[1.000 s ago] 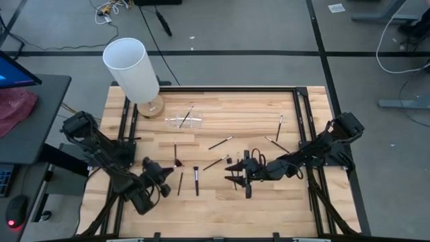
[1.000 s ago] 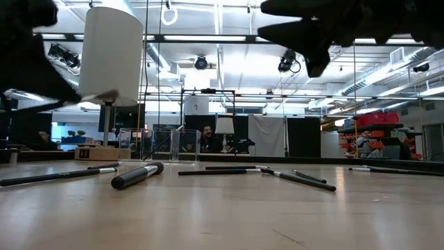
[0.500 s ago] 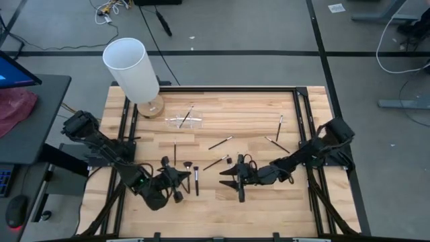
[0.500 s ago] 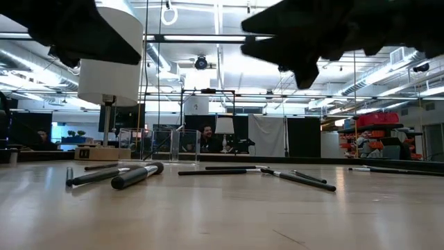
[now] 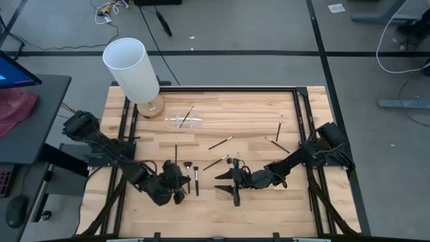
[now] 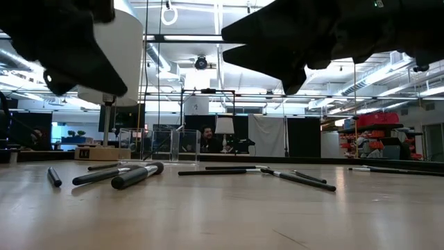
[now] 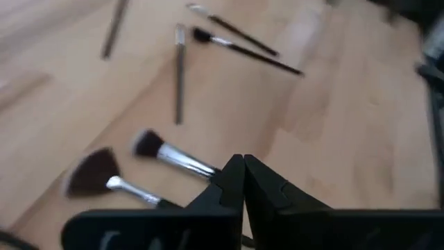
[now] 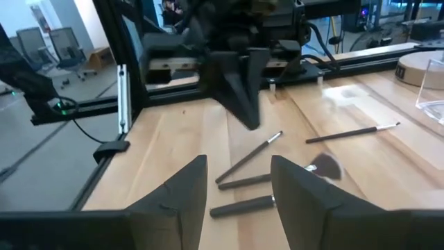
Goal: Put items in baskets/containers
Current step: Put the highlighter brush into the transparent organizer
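Note:
Several thin dark makeup brushes lie flat on the wooden table (image 5: 255, 114). A fan brush (image 5: 187, 165) and a round silver-ferruled brush (image 5: 196, 180) are at near left. Others lie toward the middle (image 5: 220, 142) and the right (image 5: 280, 126). The clear holder (image 5: 183, 122) stands at the far left with one brush (image 5: 187, 114) leaning in it. My left gripper (image 7: 239, 167) is shut and hangs just above the handles of the fan brush (image 7: 90, 173) and the round brush (image 7: 149, 144). My right gripper (image 8: 236, 187) is open near the table's middle, facing the left arm, with nothing between its fingers.
A tall white cylinder lamp (image 5: 131, 67) on a round wooden base stands at the far left corner, beside the holder. Black rails (image 5: 302, 121) run along the table's left and right sides. Bare wood lies along the near edge (image 5: 269, 215).
My left gripper has moved toward the table's right edge, over the fan and round brushes, and has turned as it went. My right gripper has moved toward the table's left edge and sunk a little, staying open. A thin brush by the left gripper has swung round on the table.

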